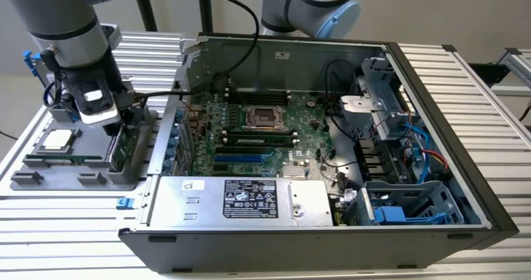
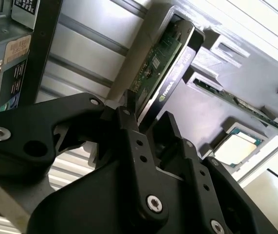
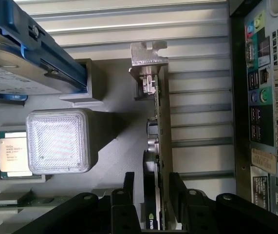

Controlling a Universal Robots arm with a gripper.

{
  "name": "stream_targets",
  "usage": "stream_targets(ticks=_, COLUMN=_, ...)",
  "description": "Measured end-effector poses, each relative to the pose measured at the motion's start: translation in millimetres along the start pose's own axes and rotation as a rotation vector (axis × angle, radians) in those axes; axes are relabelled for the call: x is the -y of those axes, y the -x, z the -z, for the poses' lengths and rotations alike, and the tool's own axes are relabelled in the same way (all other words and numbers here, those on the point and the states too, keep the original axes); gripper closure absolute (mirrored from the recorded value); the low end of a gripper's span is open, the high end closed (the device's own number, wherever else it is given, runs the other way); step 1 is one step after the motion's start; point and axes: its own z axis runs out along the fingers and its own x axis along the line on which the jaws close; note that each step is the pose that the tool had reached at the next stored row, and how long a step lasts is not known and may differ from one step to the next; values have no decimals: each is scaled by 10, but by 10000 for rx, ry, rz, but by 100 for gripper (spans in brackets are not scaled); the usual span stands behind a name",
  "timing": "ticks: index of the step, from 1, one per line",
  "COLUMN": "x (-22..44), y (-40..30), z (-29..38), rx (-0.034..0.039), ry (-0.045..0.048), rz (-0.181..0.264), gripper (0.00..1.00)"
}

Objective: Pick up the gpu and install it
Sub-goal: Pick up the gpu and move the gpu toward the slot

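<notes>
1. I've got the pincer (image 1: 116,126) low over the grey holder (image 1: 50,182) on the ribbed tabletop (image 1: 66,242). That's at the exterior view's left, just beside the open computer case (image 1: 274,230).
2. The gpu (image 1: 126,148) stands on edge in the holder's slot, its silver bracket (image 3: 148,53) at the end away from the pincer.
3. In both wrist views the fingers (image 3: 128,187) are apart, one on each side of the card. There's a gap on the black shroud side.
4. The processor chip (image 1: 56,140) lies in the holder, further to the exterior view's left.

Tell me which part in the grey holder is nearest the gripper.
The gpu: the thin green card standing on edge right at the gripper. The processor chip and the blue-framed hard drive sit farther off.
</notes>
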Motion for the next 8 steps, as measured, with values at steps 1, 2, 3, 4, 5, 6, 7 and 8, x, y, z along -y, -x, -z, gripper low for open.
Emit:
stream_targets(ticks=1, x=0, y=-1, z=-2, rx=0, ry=0, rz=4, gripper=0)
stream_targets(ticks=2, x=0, y=-1, z=-3, rx=-1, ry=0, rz=10, gripper=0)
stream_targets(ticks=3, x=0, y=-1, z=-4, rx=1, ry=0, rz=17, gripper=0)
stream_targets(ticks=4, x=0, y=0, z=-6, rx=4, ry=0, rz=22, gripper=0)
stream_targets(ticks=5, x=0, y=0, z=-7, rx=11, ry=0, rz=28, gripper=0)
stream_targets(ticks=6, x=0, y=0, z=-9, rx=23, ry=3, rz=33, gripper=0)
stream_targets(ticks=7, x=0, y=0, z=-9, rx=29, ry=3, rz=37, gripper=0)
stream_targets(ticks=8, x=0, y=0, z=-10, rx=30, ry=3, rz=39, gripper=0)
